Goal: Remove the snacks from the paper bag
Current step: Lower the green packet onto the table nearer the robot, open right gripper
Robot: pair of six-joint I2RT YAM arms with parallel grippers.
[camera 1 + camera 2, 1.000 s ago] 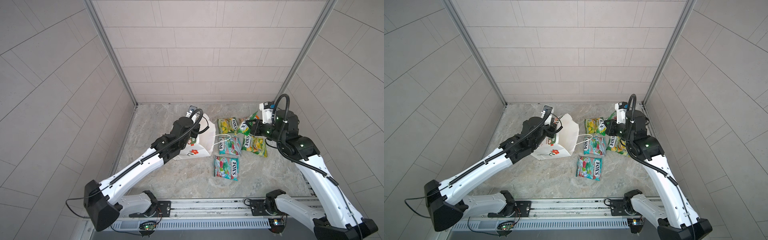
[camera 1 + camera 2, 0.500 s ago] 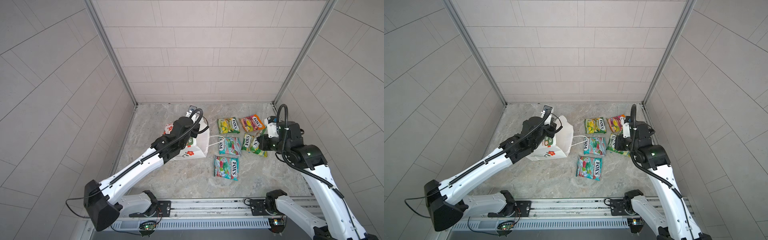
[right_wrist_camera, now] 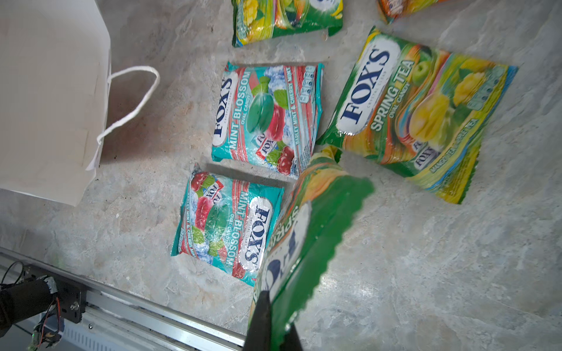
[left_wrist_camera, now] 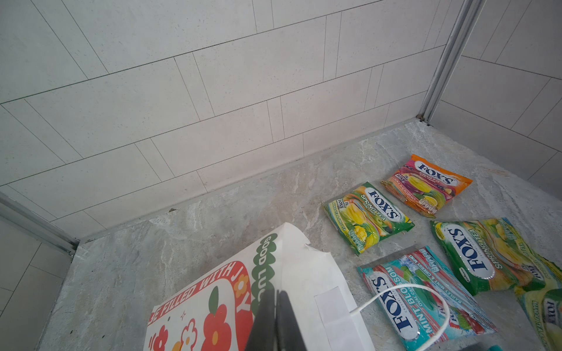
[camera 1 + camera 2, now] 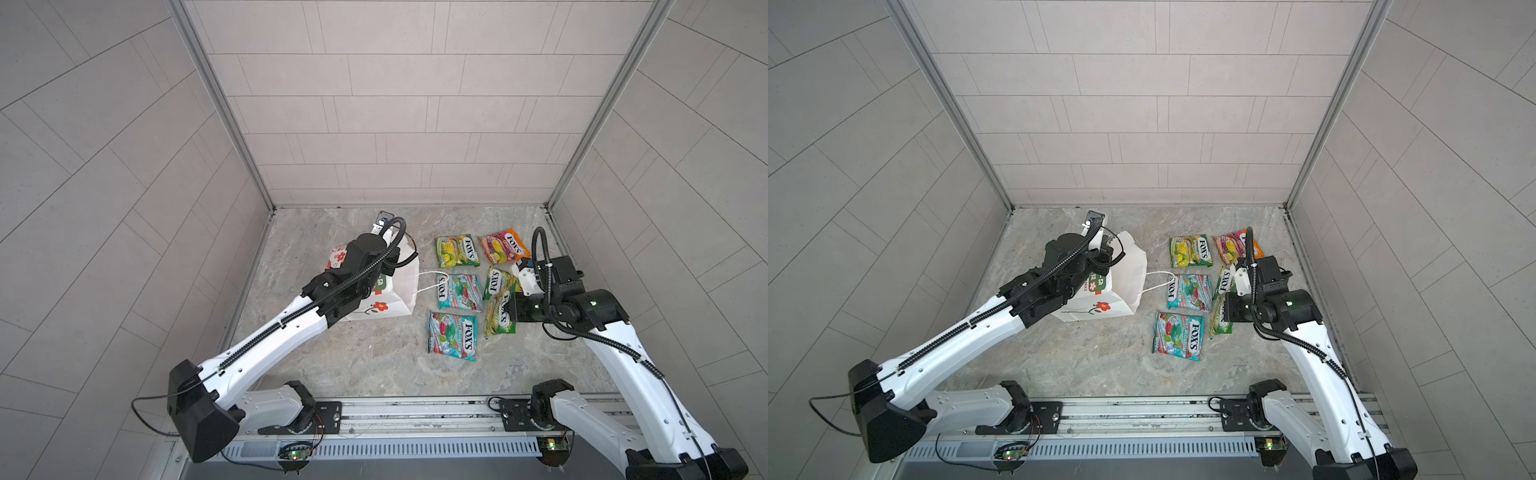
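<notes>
Inspecting the right gripper (image 3: 275, 329) first: its fingers are pressed together on the crimped edge of a green-yellow packet (image 3: 307, 225), which hangs clear of the table (image 5: 374, 357) over the gap between the other packets. The left gripper (image 4: 276, 299) is pinched shut on the upper wall of the paper bag (image 5: 401, 291), which leans tipped with its mouth turned toward the packets.

Location of goods: five packets lie flat on the table to the right of the bag, namely an orange-pink packet (image 5: 503, 246), two green-yellow ones (image 5: 456, 250) (image 5: 498, 282) and two teal packets (image 5: 459, 292) (image 5: 452, 336). With the one in the right gripper, six are out, so the task looks close to finished.

Risks noted:
- The hold is on a narrow strip of glossy film; it could slip out early and land across its neighbours.
- A release from this spot would likely overlap a packet already laid down.
- The thin paper may tear or crumple at the left pinch, and the bag could topple if let go.
- The cord handle (image 3: 133, 100) lies loose near a teal packet and could snag a passing finger.

Not verifiable: the bag's inside shows in no view, so whether it is empty cannot be confirmed. The left fingertips are hidden by the wrist in both top views. The right fingers are cut off at the wrist view's edge.
</notes>
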